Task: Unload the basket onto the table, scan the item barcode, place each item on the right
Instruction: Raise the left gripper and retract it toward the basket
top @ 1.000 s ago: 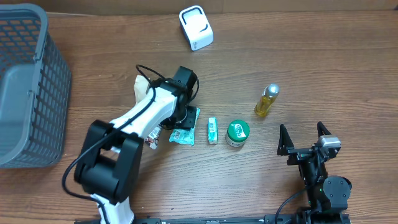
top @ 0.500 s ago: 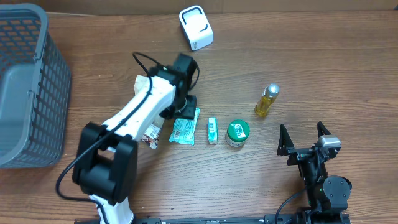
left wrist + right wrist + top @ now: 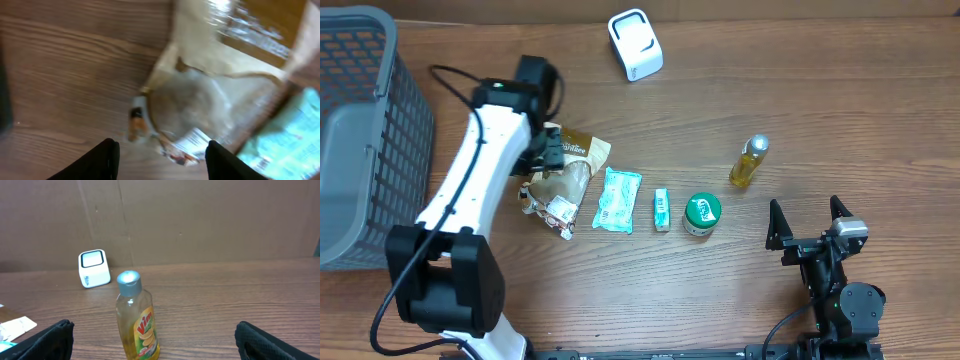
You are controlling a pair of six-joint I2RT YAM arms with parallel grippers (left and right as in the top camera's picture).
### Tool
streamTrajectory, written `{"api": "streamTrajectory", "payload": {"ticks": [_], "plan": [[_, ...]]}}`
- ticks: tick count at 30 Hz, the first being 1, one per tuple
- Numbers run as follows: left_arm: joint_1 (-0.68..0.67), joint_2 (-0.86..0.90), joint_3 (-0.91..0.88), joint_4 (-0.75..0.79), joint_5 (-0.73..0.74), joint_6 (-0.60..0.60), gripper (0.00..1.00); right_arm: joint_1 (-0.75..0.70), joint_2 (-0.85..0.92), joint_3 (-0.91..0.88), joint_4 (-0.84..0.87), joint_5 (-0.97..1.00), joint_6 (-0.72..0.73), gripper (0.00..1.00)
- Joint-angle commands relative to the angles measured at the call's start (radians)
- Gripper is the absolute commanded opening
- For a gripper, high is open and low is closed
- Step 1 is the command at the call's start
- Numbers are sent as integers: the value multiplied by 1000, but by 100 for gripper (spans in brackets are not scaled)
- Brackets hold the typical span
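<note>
Several items lie in a row on the table: a beige and clear snack packet [image 3: 567,172], a teal packet [image 3: 617,200], a small teal box [image 3: 662,210], a green-lidded jar [image 3: 702,214] and a yellow Vim bottle [image 3: 748,162]. The white scanner [image 3: 635,44] stands at the back. My left gripper [image 3: 546,155] hovers over the beige packet [image 3: 210,95], open, with nothing between its fingers; the left wrist view is blurred. My right gripper [image 3: 810,225] rests wide open at the front right, facing the bottle [image 3: 137,315] and the scanner [image 3: 94,268].
A grey mesh basket [image 3: 360,130] takes up the left edge. The white left arm [image 3: 470,190] stretches from the front edge up past the packets. A cardboard wall closes off the back.
The left arm swung up and to the left, off the teal packet, which now lies flat on the table. Its jaws opened wider. The beige packet came into view. The right arm stayed still.
</note>
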State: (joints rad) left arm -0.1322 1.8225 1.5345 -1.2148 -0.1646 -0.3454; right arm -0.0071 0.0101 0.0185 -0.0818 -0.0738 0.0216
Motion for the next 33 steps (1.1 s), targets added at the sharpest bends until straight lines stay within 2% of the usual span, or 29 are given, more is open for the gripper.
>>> {"api": "streamTrajectory", "payload": {"ticks": [1, 11, 15, 22, 26, 29, 33], "plan": [[66, -1, -77, 25, -26, -29, 57, -3, -7, -11, 4, 2, -7, 100], [103, -1, -270, 109, -18, -29, 55, -3, -7, -11, 4, 2, -7, 100], [103, -2, -273, 78, 29, -27, 48, -3, -7, -11, 4, 2, -7, 100], [108, -18, -207, 8, 61, -26, 47, -3, -7, -11, 4, 2, -7, 100], [108, -24, -140, 47, 57, -22, 49, -3, -7, -11, 4, 2, -7, 100], [108, -23, -132, 132, 41, 29, 50, -3, -7, -11, 4, 2, -7, 100], [107, -11, -183, 259, 27, 31, 45, -3, -7, -11, 4, 2, -7, 100]]}}
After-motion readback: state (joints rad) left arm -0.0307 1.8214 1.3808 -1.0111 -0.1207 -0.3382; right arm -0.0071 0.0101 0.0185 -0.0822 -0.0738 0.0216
